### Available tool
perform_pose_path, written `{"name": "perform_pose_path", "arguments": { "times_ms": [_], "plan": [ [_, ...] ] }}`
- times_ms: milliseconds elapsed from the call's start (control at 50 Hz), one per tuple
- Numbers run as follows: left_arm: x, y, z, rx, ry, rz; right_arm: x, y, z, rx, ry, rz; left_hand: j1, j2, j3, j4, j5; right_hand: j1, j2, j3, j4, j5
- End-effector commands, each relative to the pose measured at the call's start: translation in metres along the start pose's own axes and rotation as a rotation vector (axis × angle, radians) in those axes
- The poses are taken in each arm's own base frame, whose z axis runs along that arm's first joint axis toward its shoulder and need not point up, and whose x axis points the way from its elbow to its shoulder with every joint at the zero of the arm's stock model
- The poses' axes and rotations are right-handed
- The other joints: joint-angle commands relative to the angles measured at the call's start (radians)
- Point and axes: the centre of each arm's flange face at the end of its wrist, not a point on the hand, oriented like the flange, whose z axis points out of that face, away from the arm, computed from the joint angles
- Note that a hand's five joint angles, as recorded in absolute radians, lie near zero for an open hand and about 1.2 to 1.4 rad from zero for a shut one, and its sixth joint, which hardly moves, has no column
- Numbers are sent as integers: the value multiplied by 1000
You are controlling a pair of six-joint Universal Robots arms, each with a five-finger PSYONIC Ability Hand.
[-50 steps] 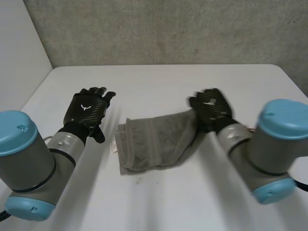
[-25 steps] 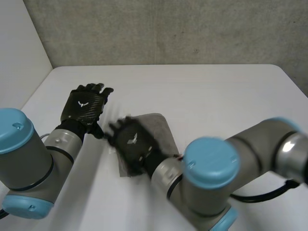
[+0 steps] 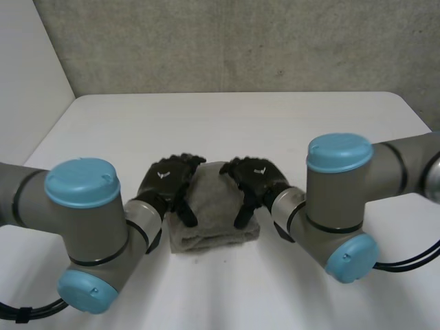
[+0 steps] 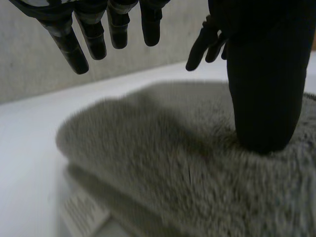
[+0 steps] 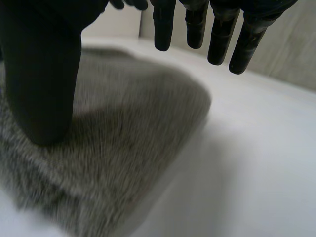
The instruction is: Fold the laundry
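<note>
A grey towel (image 3: 214,216) lies folded into a small thick block in the middle of the white table (image 3: 289,124). My left hand (image 3: 165,182) rests over its left edge and my right hand (image 3: 258,180) over its right edge, both open. In the left wrist view the straight fingers (image 4: 94,29) hover above the towel (image 4: 163,148) while the thumb (image 4: 264,98) presses down into the pile. The right wrist view shows the same: fingers (image 5: 222,34) held straight above the towel (image 5: 123,128), thumb (image 5: 44,89) pushed down on it.
A white label (image 4: 84,212) sticks out from under the towel's lower layer at its left edge. Bare table surrounds the towel, with a grey wall (image 3: 240,41) behind the far edge. Both forearms reach in from the near side.
My right hand swept the towel's right part over to the left, let go and came back to the right edge. My left hand moved in from the left onto the towel.
</note>
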Motion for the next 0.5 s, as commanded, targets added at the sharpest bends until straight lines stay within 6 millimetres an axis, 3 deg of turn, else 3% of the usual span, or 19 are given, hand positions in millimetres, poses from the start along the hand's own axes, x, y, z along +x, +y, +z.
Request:
{"name": "perform_pose_path", "arguments": {
  "times_ms": [20, 80, 120, 140, 180, 200, 220, 240, 260, 280, 300, 340, 360, 380, 400, 440, 500],
  "plan": [
    [-8, 17, 2, -58, -28, 24, 0, 25, 13, -59, -7, -63, 1, 11, 8, 8, -22, -33, -53, -39, -57, -68],
    [-10, 19, 1, -70, -34, 37, 1, 21, 12, -52, -2, -68, 1, 11, 8, 8, -22, -33, -53, -39, -57, -68],
    [-16, 12, -1, -72, -50, 73, 3, -1, 5, -2, 15, -72, 1, 11, 8, 8, -22, -33, -53, -39, -57, -68],
    [-16, 12, -1, -72, -50, 73, 3, -1, 5, -1, 15, -72, 1, 11, 8, 8, -22, -33, -53, -39, -57, -68],
    [-17, -19, -9, -2, -57, 93, 11, -38, -11, 95, 52, -76, 1, 11, 8, 8, -22, -33, -53, -39, -57, -68],
    [-17, -19, -9, -2, -57, 93, 11, -39, -11, 96, 52, -76, 1, 11, 8, 8, -22, -33, -53, -39, -57, -68],
    [-15, -40, -16, 51, -53, 94, 16, -58, -21, 146, 70, -78, 1, 11, 8, 8, -22, -33, -53, -39, -57, -68],
    [-15, -40, -16, 52, -53, 94, 22, -77, -31, 198, 99, -79, 1, 11, 8, 8, -22, -33, -53, -39, -57, -68],
    [-14, -65, -23, 121, -51, 96, 23, -77, -31, 199, 100, -79, 1, 11, 8, 8, -22, -33, -53, -39, -57, -68],
    [-12, -91, -30, 191, -51, 96, 30, -96, -42, 251, 140, -74, 1, 11, 8, 8, -22, -33, -53, -39, -57, -68],
    [-12, -91, -30, 191, -51, 96, 30, -96, -42, 251, 141, -74, 1, 11, 8, 8, -22, -33, -53, -39, -57, -68],
    [-14, -136, -46, 292, -65, 96, 53, -131, -67, 355, 264, -53, 1, 11, 8, 8, -22, -33, -53, -39, -57, -68],
    [-14, -136, -46, 293, -65, 96, 53, -132, -67, 355, 265, -53, 1, 11, 8, 8, -22, -33, -53, -39, -57, -68],
    [-20, -160, -55, 337, -87, 92, 65, -146, -78, 398, 333, -43, 2, 12, 9, 9, -21, -33, -53, -39, -57, -68],
    [-20, -160, -55, 338, -87, 92, 76, -158, -89, 431, 386, -42, 2, 12, 9, 9, -21, -33, -53, -39, -57, -68],
    [-35, -197, -74, 372, -135, 87, 84, -167, -97, 451, 429, -49, 5, 15, 12, 12, -18, -33, -53, -39, -57, -68],
    [-46, -213, -88, 329, -168, 74, 95, -176, -109, 444, 466, -62, 1, 11, 8, 8, -22, -33, -53, -39, -57, -68]
  ]
}}
